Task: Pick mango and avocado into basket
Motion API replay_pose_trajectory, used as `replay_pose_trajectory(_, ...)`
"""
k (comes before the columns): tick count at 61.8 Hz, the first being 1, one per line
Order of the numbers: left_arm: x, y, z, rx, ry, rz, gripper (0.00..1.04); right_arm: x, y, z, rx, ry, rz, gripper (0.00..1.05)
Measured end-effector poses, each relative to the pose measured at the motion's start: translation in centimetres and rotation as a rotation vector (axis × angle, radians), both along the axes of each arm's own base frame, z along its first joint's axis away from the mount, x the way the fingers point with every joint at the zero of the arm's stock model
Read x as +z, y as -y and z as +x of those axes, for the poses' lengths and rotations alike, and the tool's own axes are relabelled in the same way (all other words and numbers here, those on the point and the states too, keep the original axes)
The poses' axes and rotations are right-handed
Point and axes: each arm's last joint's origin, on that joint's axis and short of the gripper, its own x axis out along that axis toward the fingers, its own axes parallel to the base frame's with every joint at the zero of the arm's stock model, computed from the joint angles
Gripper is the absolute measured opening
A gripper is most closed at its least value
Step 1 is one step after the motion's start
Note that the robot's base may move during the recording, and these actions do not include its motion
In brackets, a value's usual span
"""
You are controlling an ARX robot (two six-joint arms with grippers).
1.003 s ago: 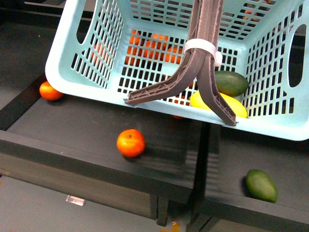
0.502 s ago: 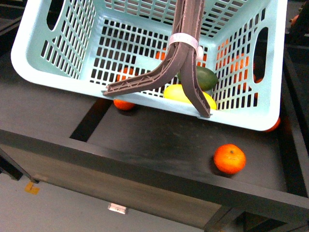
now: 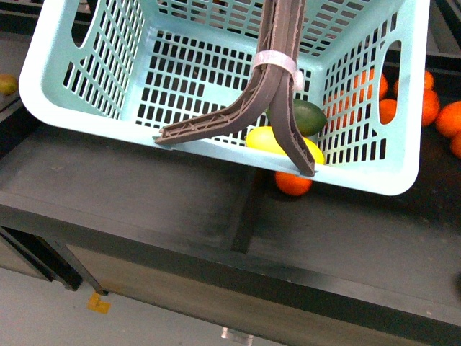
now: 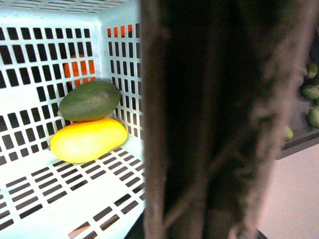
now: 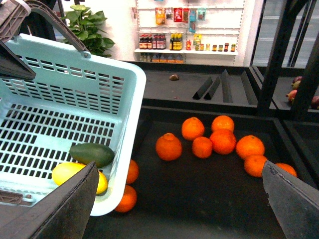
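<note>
The pale teal basket (image 3: 216,148) hangs tilted above a dark shelf, held up by its brown handle (image 3: 277,86). My left gripper is shut on that handle; the blurred handle (image 4: 219,124) fills the left wrist view and hides the fingers. The yellow mango (image 4: 87,140) and the dark-green avocado (image 4: 89,101) lie touching in one corner of the basket. In the front view the mango (image 3: 265,139) and the avocado (image 3: 308,115) are partly behind the handle's fork. My right gripper (image 5: 179,209) is open and holds nothing, over the shelf beside the basket (image 5: 75,84).
Several oranges (image 5: 214,142) lie on the dark shelf (image 3: 144,194) to the basket's right, and two oranges (image 5: 127,186) sit under its rim. The shelf's front edge (image 3: 216,267) runs below the basket. Green fruits (image 4: 309,94) lie on another shelf.
The shelf beneath the basket has slid past. The loose green fruit and the lone orange have left the front view, and a group of oranges has come in at the right. Both fruits stay in the basket.
</note>
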Motion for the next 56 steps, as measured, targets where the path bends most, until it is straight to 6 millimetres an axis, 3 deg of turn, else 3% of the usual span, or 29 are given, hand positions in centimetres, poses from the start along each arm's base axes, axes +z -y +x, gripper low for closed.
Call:
replay_pose_trajectory(32, -0.02, -0.52, 0.32, 0.025, 0.013, 0.018, 0.05, -0.01, 0.01, 0.00, 0.000, -0.001, 0.000, 0.97)
replay_pose_trajectory(56, 0.00, 0.30, -0.20, -0.028, -0.002, -0.007, 0.05, -0.01, 0.01, 0.00, -0.001, -0.001, 0.000, 0.97)
